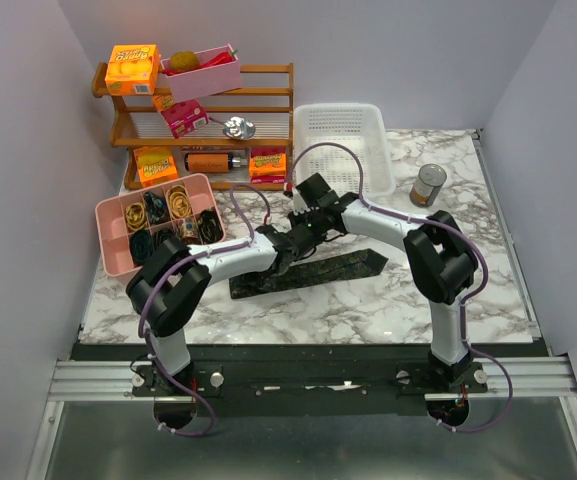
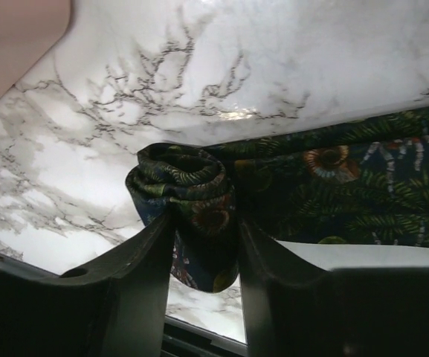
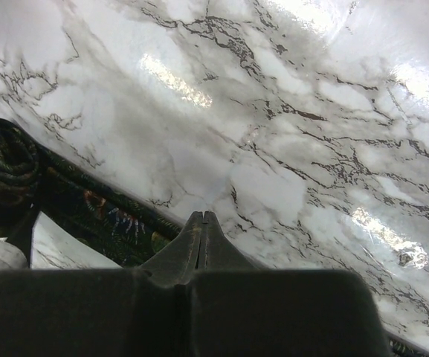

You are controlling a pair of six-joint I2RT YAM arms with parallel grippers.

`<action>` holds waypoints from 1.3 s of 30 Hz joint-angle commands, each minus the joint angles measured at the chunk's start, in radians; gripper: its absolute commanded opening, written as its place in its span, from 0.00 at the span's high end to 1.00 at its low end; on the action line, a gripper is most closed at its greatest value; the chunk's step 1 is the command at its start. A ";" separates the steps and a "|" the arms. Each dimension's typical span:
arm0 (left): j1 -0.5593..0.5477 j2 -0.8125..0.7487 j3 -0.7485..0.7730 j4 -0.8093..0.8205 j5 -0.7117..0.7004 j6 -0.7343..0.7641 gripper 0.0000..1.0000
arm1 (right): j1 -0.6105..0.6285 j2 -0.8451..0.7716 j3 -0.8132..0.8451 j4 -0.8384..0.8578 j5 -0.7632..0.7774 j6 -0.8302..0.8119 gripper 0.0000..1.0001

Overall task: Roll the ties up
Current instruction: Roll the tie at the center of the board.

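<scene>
One tie point(image 1: 340, 268), dark with a green leaf print, lies flat across the middle of the marble table. One end of it is wound into a small roll point(image 2: 181, 178). My left gripper point(image 2: 203, 219) is partly open and opening at the roll: its fingers point(image 2: 151, 253) are on both sides of the fabric, with a fold hanging between them. My right gripper point(image 3: 201, 217) is shut and empty, its tips just above the flat part of the tie point(image 3: 99, 212). The roll point(image 3: 6, 160) shows at the left of the right wrist view. In the top view both grippers point(image 1: 296, 240) meet over the tie.
A pink compartment tray point(image 1: 108, 262) of elastic loops stands at the left. Its corner point(image 2: 13, 44) shows in the left wrist view. Behind are a wooden shelf point(image 1: 268, 112) with boxes, a white basket point(image 1: 343, 140) and a can point(image 1: 428, 185).
</scene>
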 commanded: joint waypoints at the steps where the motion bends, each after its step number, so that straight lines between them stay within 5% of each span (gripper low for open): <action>1: -0.009 0.002 -0.010 0.106 0.089 -0.039 0.43 | -0.003 -0.030 -0.019 0.018 0.006 -0.008 0.99; 5: -0.009 -0.011 -0.022 0.158 0.097 -0.060 0.30 | -0.001 -0.029 -0.021 0.018 0.000 -0.010 0.99; 19: 0.040 -0.313 -0.132 0.232 0.050 -0.079 0.18 | 0.022 -0.059 -0.012 0.022 -0.068 -0.031 0.99; 30: 0.382 -0.731 -0.505 0.499 0.448 -0.053 0.05 | 0.172 -0.041 0.073 0.025 -0.161 -0.034 0.99; 39: 0.551 -0.844 -0.692 0.637 0.669 -0.075 0.05 | 0.234 0.074 0.160 0.024 -0.190 -0.019 0.99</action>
